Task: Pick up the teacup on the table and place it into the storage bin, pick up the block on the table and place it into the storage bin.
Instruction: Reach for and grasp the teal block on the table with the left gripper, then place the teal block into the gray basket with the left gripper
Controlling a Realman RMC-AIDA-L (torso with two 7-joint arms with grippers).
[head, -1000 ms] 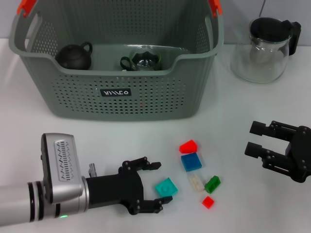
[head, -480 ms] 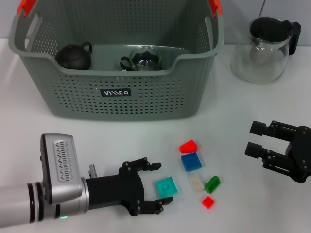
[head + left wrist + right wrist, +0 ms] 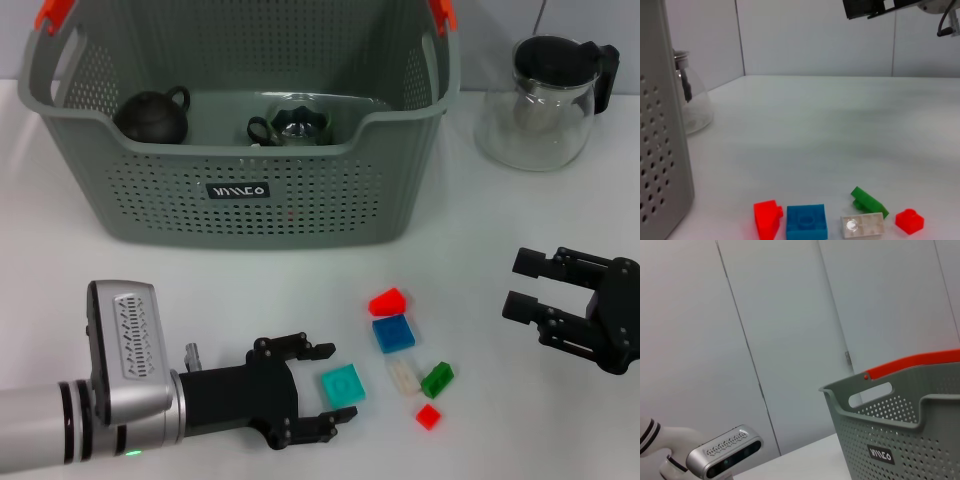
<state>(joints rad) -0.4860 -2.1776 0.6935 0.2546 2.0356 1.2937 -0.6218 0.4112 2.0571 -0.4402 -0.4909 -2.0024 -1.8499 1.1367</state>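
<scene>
The left pincer (image 3: 312, 388) lies low on the surface (image 3: 250, 280) in front of the storage bin (image 3: 240, 200), its fingers spread wide, with the teal block (image 3: 342, 384) just at the opening between the fingertips. Inside the bin sit a dark teapot (image 3: 152, 116) and a glass teacup (image 3: 296, 122), so the cup half looks done and the block step is in hand. The next move calls for easing forward until the teal block sits fully between the fingers, then closing without nudging the blue block (image 3: 393, 333) or red block (image 3: 387, 301) just beyond it. Well away from the bin's front corner, the right pincer (image 3: 528, 287) hangs idle, partly open.
</scene>
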